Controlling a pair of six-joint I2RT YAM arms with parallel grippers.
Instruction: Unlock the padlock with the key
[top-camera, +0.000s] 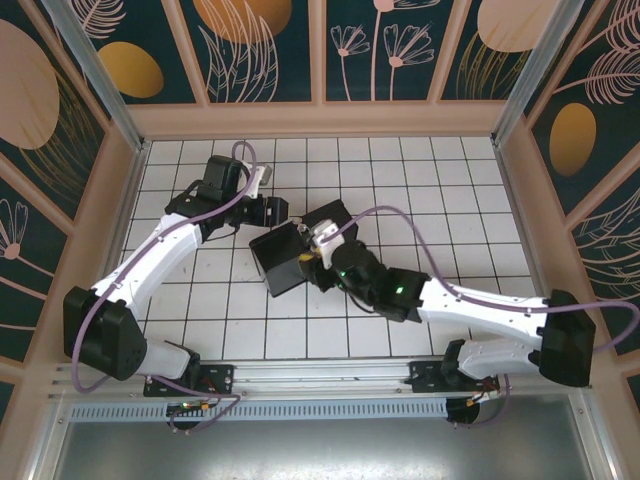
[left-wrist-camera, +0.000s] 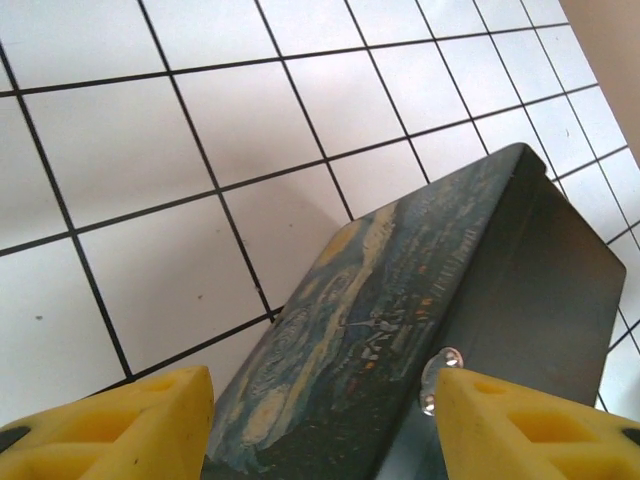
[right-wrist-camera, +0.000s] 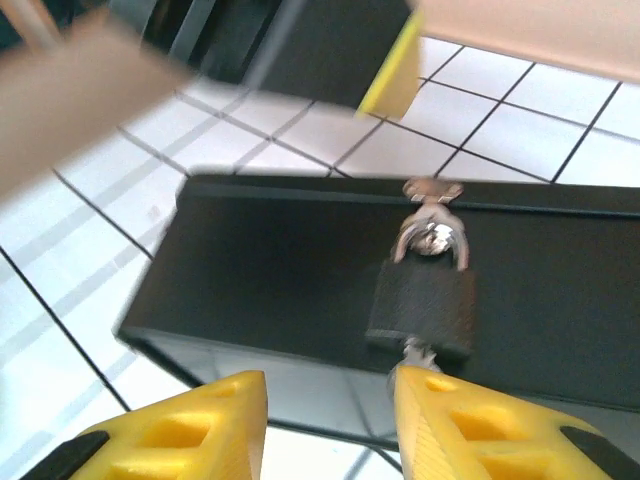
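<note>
Currently I have both arms reaching in over the white tiled worktop (top-camera: 450, 200) to the black box (top-camera: 280, 262). It sits near the middle of the grid, turned at an angle to the tile lines, with one wrist on either side of it.

On the right wrist camera the padlock (right-wrist-camera: 420, 305) lies against a dark face of the box. Its thin shackle (right-wrist-camera: 430, 235) is hooked through a small silvery fitting (right-wrist-camera: 432, 190) near the upper edge of that face. A short metal stub pokes out of the padlock's underside. I take it for the key (right-wrist-camera: 414, 350), though the picture is too blurred to be sure. The right claw (right-wrist-camera: 330, 380) has its yellow fingers apart with nothing between them. The stub sits just beside the tip of the finger on the right of that view (right-wrist-camera: 480, 420), and I cannot tell whether they touch.

On the left wrist camera the left claw (left-wrist-camera: 322, 400) stands wide apart, with a corner of the box showing between its fingers. The starry-night lid (left-wrist-camera: 370, 300) slopes to the left there, and a plain dark side carrying small bright rivets (left-wrist-camera: 449, 356) faces right. I cannot tell whether either finger touches the box.
</note>
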